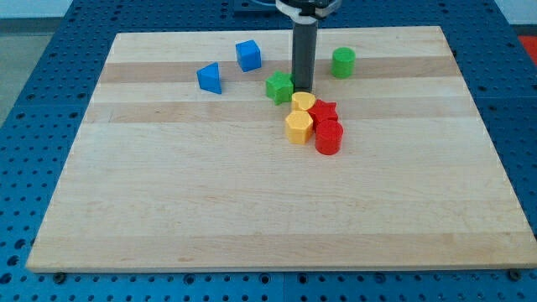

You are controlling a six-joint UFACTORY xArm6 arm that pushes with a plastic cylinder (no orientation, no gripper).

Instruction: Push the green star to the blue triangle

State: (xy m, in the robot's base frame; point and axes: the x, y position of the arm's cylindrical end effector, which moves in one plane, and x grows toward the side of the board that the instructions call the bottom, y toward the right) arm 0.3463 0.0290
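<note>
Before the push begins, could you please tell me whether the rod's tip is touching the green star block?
Cannot tell. In the camera view my tip sits right against the view's right edge of the green star block, with no visible gap, but one view cannot confirm contact.

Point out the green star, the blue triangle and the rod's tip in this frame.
green star (278, 86), camera view, its top face.
blue triangle (210, 78), camera view, its front face.
my tip (302, 90), camera view, the rod's very end, right of the star.

My tip touches the green star on its right, with the blue triangle farther left.
</note>
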